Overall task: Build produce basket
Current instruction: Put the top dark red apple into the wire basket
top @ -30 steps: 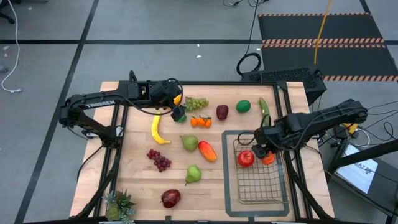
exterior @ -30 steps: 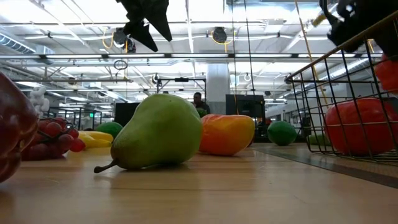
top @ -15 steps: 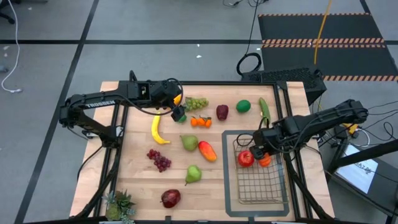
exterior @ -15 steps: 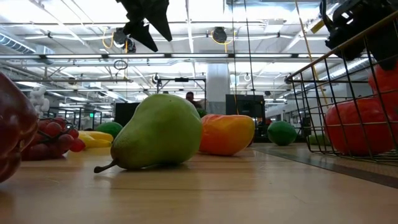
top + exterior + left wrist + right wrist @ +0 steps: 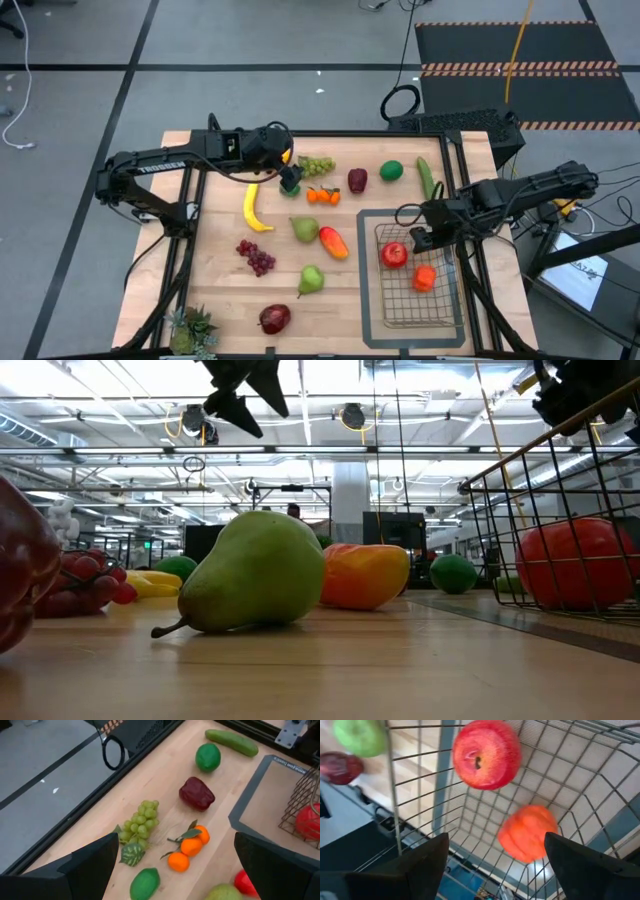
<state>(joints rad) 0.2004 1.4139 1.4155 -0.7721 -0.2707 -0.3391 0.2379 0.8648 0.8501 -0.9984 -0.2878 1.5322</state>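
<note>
Toy produce lies spread over the wooden table: banana, green grapes, tangerines, a small lime, red grapes, pears and mango. The wire basket stands on a grey tray at the table's right. A red apple and an orange fruit rest on its floor. My right gripper hangs open above the basket's far end. My left gripper hovers open over the small lime, touching nothing.
A cucumber, a round lime and a dark red fruit lie near the far edge. A dark red apple and a spiky potted plant sit at the near edge. Bare wood lies between the banana and the left edge.
The orange fruit has left my right gripper and dropped to the basket floor, coming to rest nearer the near edge than the apple. My right gripper has risen a little. My left gripper has shifted slightly toward the table's right.
</note>
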